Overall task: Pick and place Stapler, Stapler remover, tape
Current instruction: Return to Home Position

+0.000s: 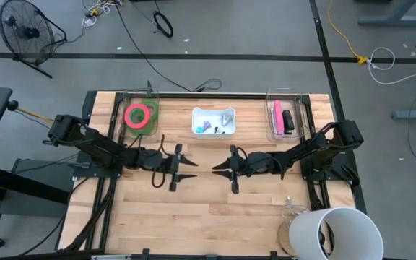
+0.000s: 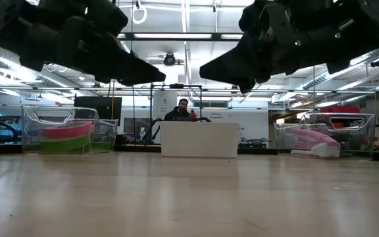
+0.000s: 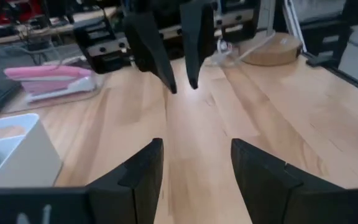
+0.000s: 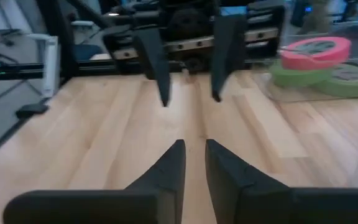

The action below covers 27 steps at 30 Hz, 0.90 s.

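The tape (image 1: pixel 139 115) lies in the bin (image 1: pixel 156 119) at 11 o'clock. At the centre of the counter (image 1: pixel 208 209), the left end effector (image 1: pixel 190 168) gapes empty and the right end effector (image 1: pixel 219 170) is barely parted, also empty. Their facing tips are near and may collide.

The left arm (image 1: pixel 100 146) and right arm (image 1: pixel 305 150) are matte black, with flat, tapering black jaws.

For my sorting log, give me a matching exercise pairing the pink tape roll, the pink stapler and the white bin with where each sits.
Things: 1 pink tape roll; 2 pink stapler; 3 white bin.
Places: A in the right transparent bin; B between the two transparent bins; C on green tape rolls in the left transparent bin.
Pairs: 1-C; 2-A; 3-B.
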### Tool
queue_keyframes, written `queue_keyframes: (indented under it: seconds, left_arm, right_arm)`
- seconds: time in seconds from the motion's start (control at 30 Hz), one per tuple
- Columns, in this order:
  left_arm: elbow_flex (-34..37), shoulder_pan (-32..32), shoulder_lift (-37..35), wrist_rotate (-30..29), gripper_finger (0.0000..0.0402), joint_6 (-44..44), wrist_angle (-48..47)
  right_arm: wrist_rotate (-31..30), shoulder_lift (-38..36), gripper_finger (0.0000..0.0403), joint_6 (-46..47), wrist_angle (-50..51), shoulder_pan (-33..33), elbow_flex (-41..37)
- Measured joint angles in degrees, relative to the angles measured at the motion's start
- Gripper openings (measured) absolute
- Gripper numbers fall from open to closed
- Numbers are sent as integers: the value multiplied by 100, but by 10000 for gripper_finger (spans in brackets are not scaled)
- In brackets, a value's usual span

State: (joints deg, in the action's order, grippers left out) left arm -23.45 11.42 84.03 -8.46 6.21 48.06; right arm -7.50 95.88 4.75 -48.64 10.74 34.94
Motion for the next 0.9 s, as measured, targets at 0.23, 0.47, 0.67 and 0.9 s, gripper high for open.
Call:
queue_keyframes:
  seconds: [0.23, 0.47, 0.67, 0.9]
  left_arm:
    - [239, -213, -1, 10, 193, -586, 127]
    - [235, -231, -2, 14, 193, -557, 133]
    - [235, -237, -19, 30, 193, -559, 87]
    - [246, -170, -693, 34, 193, -559, -66]
  right_arm:
    - [-481, -2, 64, -50, 88, -122, -57]
    - [-552, -2, 64, -49, 44, -118, -57]
    - [-552, -2, 64, -46, 26, -118, -57]
    - [-704, -382, 64, -31, 47, -11, -265]
